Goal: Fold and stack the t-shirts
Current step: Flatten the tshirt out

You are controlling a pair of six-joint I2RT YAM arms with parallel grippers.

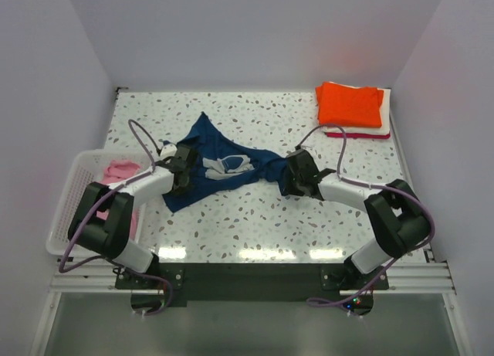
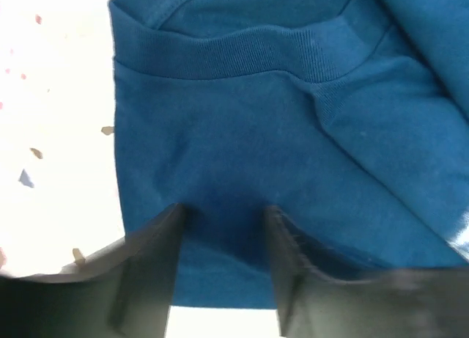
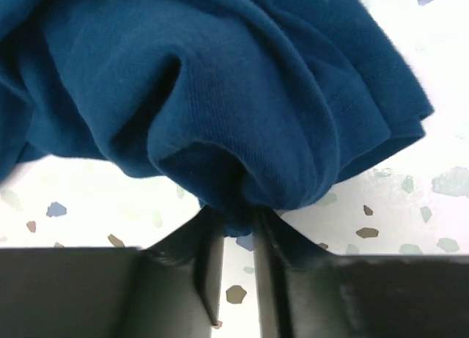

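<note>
The navy blue t-shirt point(image 1: 224, 167) with a pale chest print lies crumpled and stretched across the table's middle. My left gripper point(image 1: 184, 171) is at its left end. In the left wrist view the shirt point(image 2: 242, 125) shows its ribbed collar, and my left gripper point(image 2: 223, 210) has its jaws apart over the cloth's edge. My right gripper point(image 1: 293, 174) is at the shirt's right end. In the right wrist view my right gripper point(image 3: 238, 221) is pinched shut on a bunched fold of the shirt point(image 3: 220, 74). A pink t-shirt point(image 1: 120, 171) lies in the basket. Folded orange point(image 1: 351, 103), white and red shirts are stacked at the back right.
A white slatted basket point(image 1: 65, 209) stands at the table's left edge beside the left arm. The speckled table point(image 1: 255, 217) shows bare in front of the shirt. Grey walls enclose the back and both sides.
</note>
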